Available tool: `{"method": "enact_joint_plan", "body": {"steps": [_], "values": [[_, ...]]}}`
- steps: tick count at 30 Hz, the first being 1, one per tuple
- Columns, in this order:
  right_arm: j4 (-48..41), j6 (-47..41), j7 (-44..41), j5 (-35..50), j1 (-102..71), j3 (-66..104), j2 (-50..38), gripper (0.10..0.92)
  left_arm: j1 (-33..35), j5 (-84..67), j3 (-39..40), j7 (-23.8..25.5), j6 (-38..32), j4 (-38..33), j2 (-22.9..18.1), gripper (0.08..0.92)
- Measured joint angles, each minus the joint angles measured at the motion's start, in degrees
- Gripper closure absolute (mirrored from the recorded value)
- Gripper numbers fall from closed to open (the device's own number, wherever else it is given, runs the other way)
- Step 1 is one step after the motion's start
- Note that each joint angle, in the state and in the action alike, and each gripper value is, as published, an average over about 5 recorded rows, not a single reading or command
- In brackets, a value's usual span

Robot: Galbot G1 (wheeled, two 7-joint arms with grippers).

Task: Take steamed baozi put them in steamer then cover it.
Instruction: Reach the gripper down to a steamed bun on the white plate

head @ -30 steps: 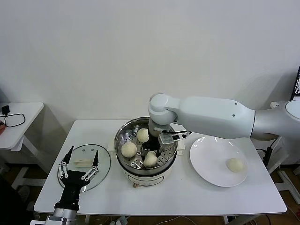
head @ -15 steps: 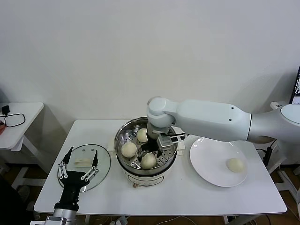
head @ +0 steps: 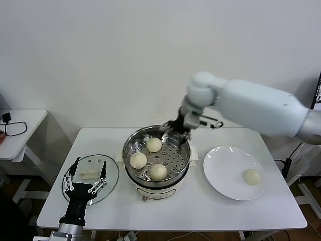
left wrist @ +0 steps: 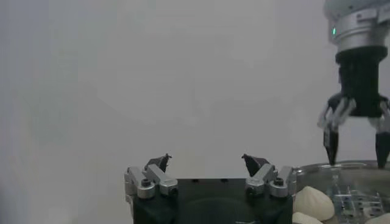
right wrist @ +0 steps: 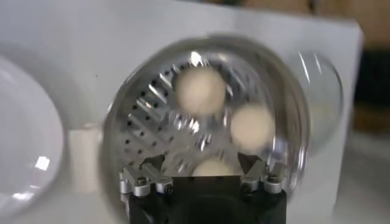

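Three steamed baozi lie on the perforated tray of the steamer; one more rests on the white plate. My right gripper hangs open and empty above the steamer's back rim; its wrist view looks down on the baozi in the steamer, gripper open. The cover, clear glass with a white handle, lies flat left of the steamer. My left gripper is parked open over it, also open in its own view.
The steamer stands mid-table on a white base. The plate lies to its right, shown too in the right wrist view. A small side table with a cable stands off to the left. A white wall rises close behind.
My right gripper opened and left the third baozi on the steamer tray, then rose and drew back toward the far right rim. The left arm has not moved.
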Motion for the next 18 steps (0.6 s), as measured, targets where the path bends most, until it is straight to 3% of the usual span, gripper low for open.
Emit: {"method": "enact_joint_plan", "body": {"steps": [7,18], "values": [[-7.10,-8.61,-2.30,6.16,-1.72,-0.68,-8.62,0.203,-0.18,0.01,0.16,0.00,0.03,-0.33,0.36,0.177],[-13.26,-14.34,-2.68,7.36,-10.30,0.47,-16.35,0.203,0.43,0.11,0.00,0.00,-0.05,-0.65,0.14,0.177]]}}
